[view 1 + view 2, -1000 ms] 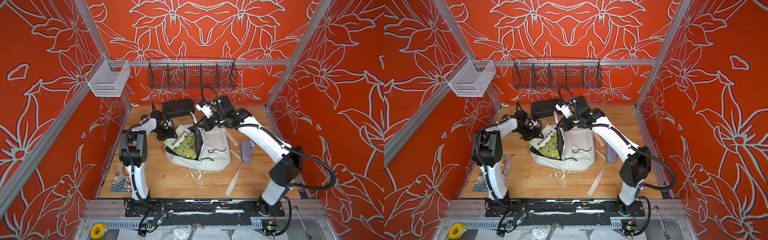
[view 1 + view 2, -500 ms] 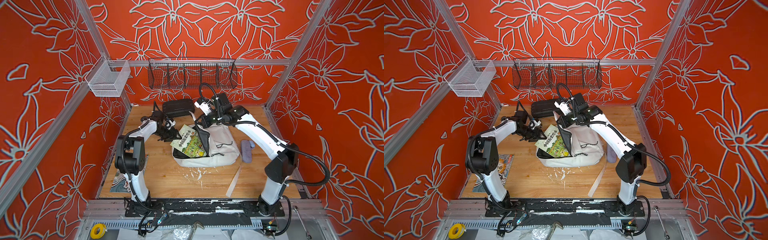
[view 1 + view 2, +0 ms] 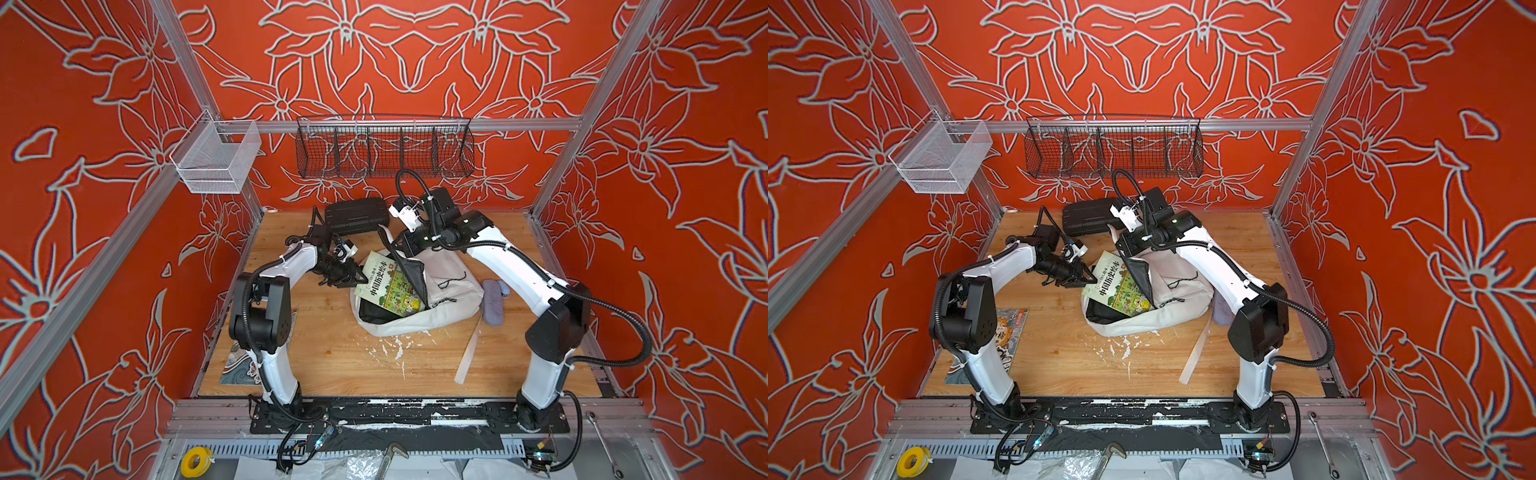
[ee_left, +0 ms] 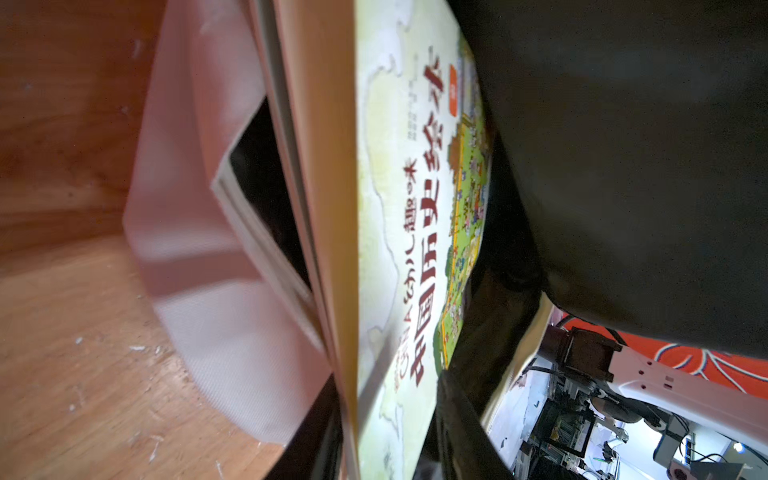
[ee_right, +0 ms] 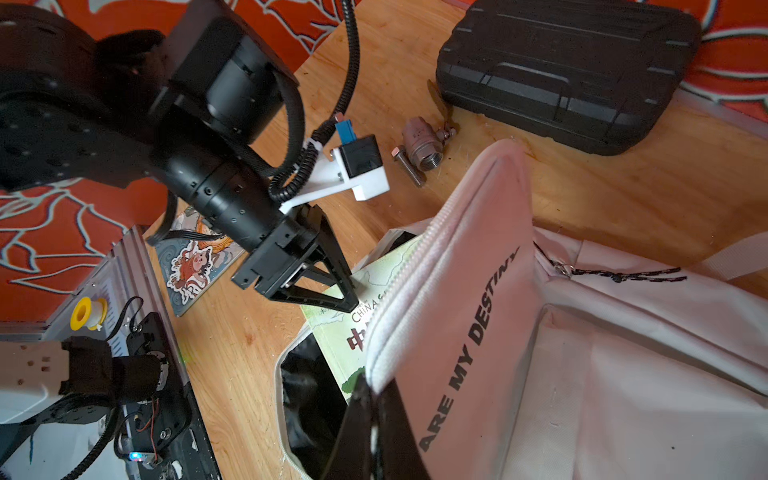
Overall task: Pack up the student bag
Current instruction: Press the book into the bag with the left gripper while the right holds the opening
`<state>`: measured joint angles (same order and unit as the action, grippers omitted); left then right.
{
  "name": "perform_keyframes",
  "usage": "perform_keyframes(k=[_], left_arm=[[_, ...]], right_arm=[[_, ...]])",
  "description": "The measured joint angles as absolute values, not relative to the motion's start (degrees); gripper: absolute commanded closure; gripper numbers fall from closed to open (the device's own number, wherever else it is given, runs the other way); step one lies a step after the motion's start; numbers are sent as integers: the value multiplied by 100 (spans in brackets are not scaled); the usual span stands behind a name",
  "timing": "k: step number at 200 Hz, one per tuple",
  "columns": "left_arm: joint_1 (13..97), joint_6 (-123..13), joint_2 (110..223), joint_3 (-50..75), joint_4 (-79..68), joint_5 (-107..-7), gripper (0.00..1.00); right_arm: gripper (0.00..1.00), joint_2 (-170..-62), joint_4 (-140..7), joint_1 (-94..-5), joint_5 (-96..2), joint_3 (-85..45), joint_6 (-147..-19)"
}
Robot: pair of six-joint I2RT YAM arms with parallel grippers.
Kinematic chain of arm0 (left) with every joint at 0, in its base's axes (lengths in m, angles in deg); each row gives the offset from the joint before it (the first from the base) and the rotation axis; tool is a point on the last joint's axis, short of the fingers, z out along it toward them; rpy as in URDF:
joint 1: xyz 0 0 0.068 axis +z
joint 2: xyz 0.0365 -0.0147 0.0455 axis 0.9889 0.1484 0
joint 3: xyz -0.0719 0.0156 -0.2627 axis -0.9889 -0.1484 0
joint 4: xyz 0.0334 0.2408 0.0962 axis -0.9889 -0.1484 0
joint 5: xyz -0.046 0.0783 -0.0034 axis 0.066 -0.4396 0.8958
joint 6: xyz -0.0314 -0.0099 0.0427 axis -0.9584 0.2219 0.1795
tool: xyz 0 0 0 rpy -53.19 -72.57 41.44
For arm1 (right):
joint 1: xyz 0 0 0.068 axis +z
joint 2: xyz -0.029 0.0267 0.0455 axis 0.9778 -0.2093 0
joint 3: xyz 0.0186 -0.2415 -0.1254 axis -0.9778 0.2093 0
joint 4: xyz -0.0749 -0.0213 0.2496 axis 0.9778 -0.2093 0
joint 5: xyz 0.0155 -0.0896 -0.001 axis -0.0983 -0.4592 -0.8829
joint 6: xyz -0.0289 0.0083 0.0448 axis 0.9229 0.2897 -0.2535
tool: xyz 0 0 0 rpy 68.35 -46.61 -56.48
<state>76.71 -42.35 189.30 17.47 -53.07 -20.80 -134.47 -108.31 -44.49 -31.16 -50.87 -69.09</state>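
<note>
1. The student bag (image 3: 453, 286) lies on its side in the middle of the surface (image 3: 332, 357), mouth facing left. White fabric, dark lining showing.
2. Handling, as judged: soft, limp and light. The walls slump wherever unsupported, so the mouth closes unless held. The best hold looks like the zip edge of the front flap, where the seam is firmer. The long strap (image 3: 469, 357) trails toward the near edge and could snag.
3. The right gripper (image 3: 401, 249) has its jaws together, clamped on that flap edge and holding it raised at the far side of the mouth.
4. The book (image 3: 390, 286) is stiff with a glossy cover and sits slanted, half inside the mouth. The left gripper (image 3: 358, 275) is at its left corner with jaws on either side of it. Whether they pinch it I cannot tell.
5. Outward: the black hard case (image 3: 357, 216) sits far, just beyond the bag. A grey-purple pouch (image 3: 492, 299) lies right of it. A second book (image 3: 249, 361) lies near left, partly under the left arm.
6. Only the right wrist view shows a brass valve (image 5: 424, 145) and a bolt (image 5: 409, 166) between case and bag. Only the left wrist view shows a pale-edged flat thing (image 4: 257, 232) under the book, unidentified. Only the top views show the pouch.
</note>
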Motion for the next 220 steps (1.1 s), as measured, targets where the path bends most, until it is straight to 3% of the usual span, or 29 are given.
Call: perform_keyframes(k=[20,74,108,185,220], left_arm=[[7623,-4302,18823,1743,-5228,-1958,45],[7481,-4477,18768,1498,-5114,-1888,37],[7475,-4547,18707,1406,-5156,-1890,19],[7470,-4899,18532,1533,-5394,-1464,17],[7470,-4805,18532,1789,-5925,-1814,14]], right_arm=[[100,-13511,-10833,-4449,-3142,-5100,-6946],[100,-13598,-10861,-4449,-3186,-5208,-7034],[100,-13598,-10864,-4449,-3208,-5210,-7038],[100,-13605,-10877,-4449,-3264,-5208,-7038],[100,-13605,-10877,-4449,-3295,-5210,-7036]])
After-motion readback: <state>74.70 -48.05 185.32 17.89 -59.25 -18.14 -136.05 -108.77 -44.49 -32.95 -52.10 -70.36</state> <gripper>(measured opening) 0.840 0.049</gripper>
